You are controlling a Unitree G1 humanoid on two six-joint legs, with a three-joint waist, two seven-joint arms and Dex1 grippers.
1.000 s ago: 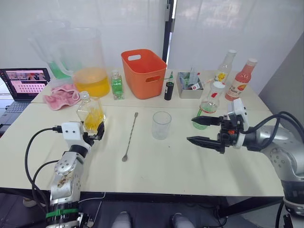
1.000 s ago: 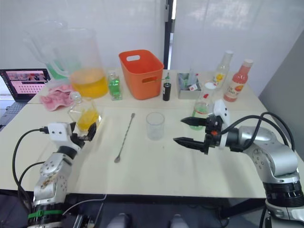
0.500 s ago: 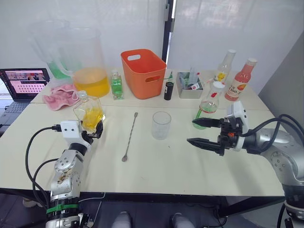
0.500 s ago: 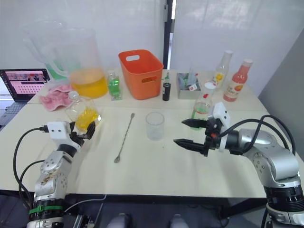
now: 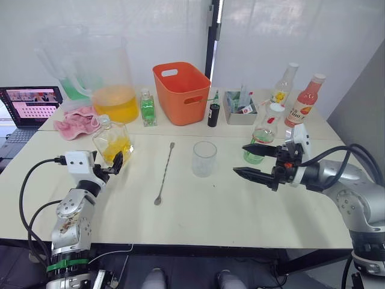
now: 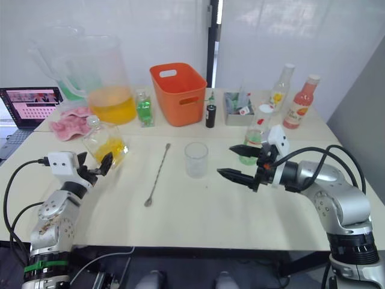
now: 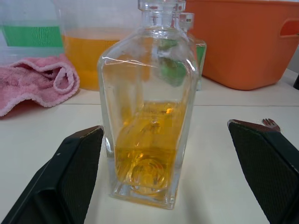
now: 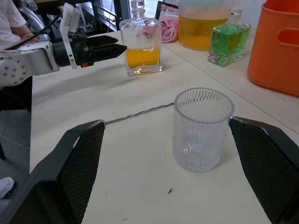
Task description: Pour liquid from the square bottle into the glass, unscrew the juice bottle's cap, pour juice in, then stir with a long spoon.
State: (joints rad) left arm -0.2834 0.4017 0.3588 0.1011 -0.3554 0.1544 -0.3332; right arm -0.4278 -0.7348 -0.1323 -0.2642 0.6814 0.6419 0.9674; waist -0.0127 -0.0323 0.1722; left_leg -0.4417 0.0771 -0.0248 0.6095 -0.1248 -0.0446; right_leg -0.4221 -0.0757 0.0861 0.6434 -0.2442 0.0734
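- Square bottle (image 7: 147,116) stands upright on the table (image 5: 240,211), toward my left side; clear faceted glass, short neck, clear stopper on top, and yellow-orange liquid (image 7: 147,156) filling roughly its lower half.
- Behind the bottle sit a big clear pitcher (image 5: 111,78) with orange liquid, a small bottle of green liquid (image 5: 148,108) and a pink cloth (image 5: 77,122); an orange basket (image 5: 181,91) stands further toward the middle.
- My left gripper (image 5: 112,165) is released: its two black fingers (image 7: 77,163) are spread wide, one on each side of the bottle's base, with visible gaps to the glass. It grasps nothing.
- The long spoon (image 5: 164,173) lies flat on the table between the bottle and the glass, its thin silvery shaft running away from me.
- The glass (image 5: 204,158) stands upright near the table's middle; it is clear, with fine ribbing on its wall, and looks empty.
- My right gripper (image 5: 254,162) hovers just to the right of the glass, fingers (image 8: 79,154) wide apart and pointing toward it, touching nothing.
- The juice bottle (image 5: 264,135) with its white cap (image 5: 275,109) stands behind my right gripper; a yellow-labelled bottle (image 5: 281,87) and a pink-red bottle (image 5: 304,102) stand further back, beside a small grey tray (image 5: 239,114).
- A laptop (image 5: 27,105) sits open at the far left edge.
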